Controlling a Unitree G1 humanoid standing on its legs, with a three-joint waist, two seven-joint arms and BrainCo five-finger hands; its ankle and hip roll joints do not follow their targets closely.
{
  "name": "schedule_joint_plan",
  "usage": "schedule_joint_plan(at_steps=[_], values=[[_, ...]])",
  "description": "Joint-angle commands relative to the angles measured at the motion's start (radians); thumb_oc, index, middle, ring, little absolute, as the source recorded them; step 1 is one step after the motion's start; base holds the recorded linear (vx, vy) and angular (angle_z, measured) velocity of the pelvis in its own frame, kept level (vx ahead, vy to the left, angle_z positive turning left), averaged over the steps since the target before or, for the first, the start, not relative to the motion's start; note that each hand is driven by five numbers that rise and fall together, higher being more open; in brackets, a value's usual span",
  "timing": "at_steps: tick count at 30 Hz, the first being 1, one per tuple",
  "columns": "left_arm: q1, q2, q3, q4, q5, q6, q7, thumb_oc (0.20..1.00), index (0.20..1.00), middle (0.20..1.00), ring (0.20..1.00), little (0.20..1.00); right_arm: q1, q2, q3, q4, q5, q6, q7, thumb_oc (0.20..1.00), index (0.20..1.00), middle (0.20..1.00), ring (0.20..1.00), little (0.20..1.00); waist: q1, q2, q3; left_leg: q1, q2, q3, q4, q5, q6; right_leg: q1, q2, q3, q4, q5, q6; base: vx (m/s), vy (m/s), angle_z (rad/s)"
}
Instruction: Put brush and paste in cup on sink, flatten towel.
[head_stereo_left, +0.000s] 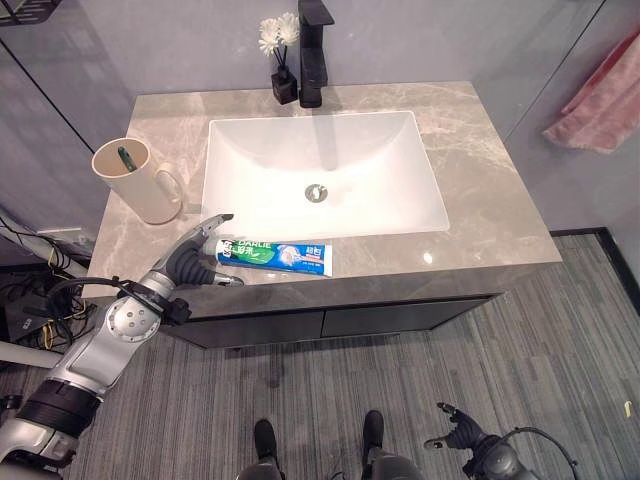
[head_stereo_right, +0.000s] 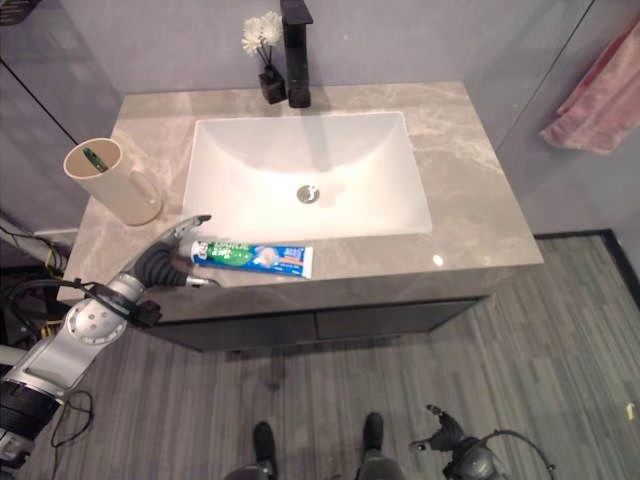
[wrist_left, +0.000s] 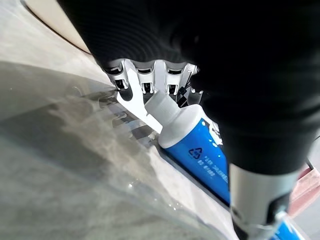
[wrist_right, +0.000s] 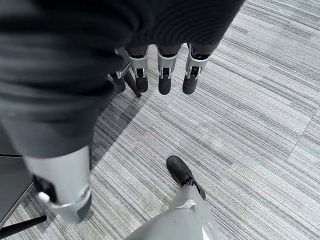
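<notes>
Blue toothpaste tube (head_stereo_left: 273, 256) lies on the grey counter (head_stereo_left: 480, 200) before the sink (head_stereo_left: 320, 170), the left hand (head_stereo_left: 196, 258) spread wide around its cap, the brush (head_stereo_left: 125, 156) in the cup (head_stereo_left: 135, 180), right hand (head_stereo_left: 455, 430) relaxed low.

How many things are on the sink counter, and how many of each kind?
Cup with the green brush standing in it: 1
Toothpaste tube, lying by the left hand: 1
Little black vase of white flowers: 1
Black tap: 1
Total: 4 things, or 5 if you count the brush on its own.
</notes>
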Motion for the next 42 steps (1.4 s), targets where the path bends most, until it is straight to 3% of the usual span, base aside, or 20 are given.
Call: schedule_joint_plan(at_steps=[1, 23, 27, 29, 36, 42], values=[[-0.083, -0.002, 0.004, 0.045, -0.063, -0.012, -0.015, 1.0, 1.0, 1.0, 1.0, 1.0, 0.019, -0.048, 0.021, -0.029, -0.01, 0.0, 0.002, 1.0, 1.0, 1.0, 1.0, 1.0, 0.003, -0.009, -0.02, -0.013, 0.032, -0.077, 0.003, -0.012, -0.021, -0.021, -0.091, -0.021, 0.0, 0.057, 0.109, 0.0, 0.0, 0.0], [-0.084, 0.02, -0.044, 0.05, -0.073, -0.002, -0.067, 1.0, 1.0, 1.0, 1.0, 1.0, 0.054, -0.066, 0.009, -0.047, -0.012, -0.005, 0.009, 1.0, 1.0, 1.0, 1.0, 1.0, -0.007, -0.002, -0.025, -0.018, 0.043, -0.066, 0.003, -0.008, -0.028, -0.039, -0.082, -0.007, 0.0, 0.053, 0.105, 0.0, -0.002, -0.02], [-0.096, 0.027, -0.052, 0.051, -0.078, -0.004, -0.071, 0.784, 0.784, 0.784, 0.784, 0.784, 0.06, -0.067, 0.01, -0.047, -0.012, -0.006, 0.012, 1.0, 1.0, 1.0, 1.0, 1.0, -0.009, 0.0, -0.026, -0.019, 0.045, -0.064, 0.003, -0.007, -0.029, -0.042, -0.08, -0.005, 0.0, 0.053, 0.105, 0.0, 0.0, 0.0], [-0.098, 0.028, -0.056, 0.056, -0.079, -0.004, -0.073, 0.583, 0.583, 0.583, 0.583, 0.583, 0.061, -0.066, 0.011, -0.041, -0.012, -0.006, 0.013, 1.0, 1.0, 1.0, 1.0, 1.0, -0.01, -0.001, -0.026, -0.017, 0.046, -0.063, 0.003, -0.007, -0.03, -0.041, -0.079, -0.003, 0.0, 0.052, 0.104, 0.0, 0.0, 0.0], [-0.091, 0.031, -0.064, 0.06, -0.067, -0.001, -0.085, 0.548, 0.548, 0.548, 0.548, 0.548, 0.074, -0.076, 0.003, -0.053, -0.014, -0.005, 0.018, 1.0, 1.0, 1.0, 1.0, 1.0, -0.014, 0.003, -0.029, -0.015, 0.049, -0.058, 0.003, -0.006, -0.032, -0.042, -0.074, 0.005, 0.0, 0.05, 0.103, 0.0, -0.002, -0.01], [-0.073, 0.017, -0.064, 0.068, -0.03, 0.0, -0.084, 0.464, 0.464, 0.464, 0.464, 0.464, 0.077, -0.074, -0.007, -0.04, -0.01, -0.004, 0.016, 1.0, 1.0, 1.0, 1.0, 1.0, -0.015, 0.006, -0.033, -0.006, 0.051, -0.053, 0.003, -0.008, -0.033, -0.038, -0.071, 0.007, 0.0, 0.046, 0.1, -0.01, -0.011, -0.09]])
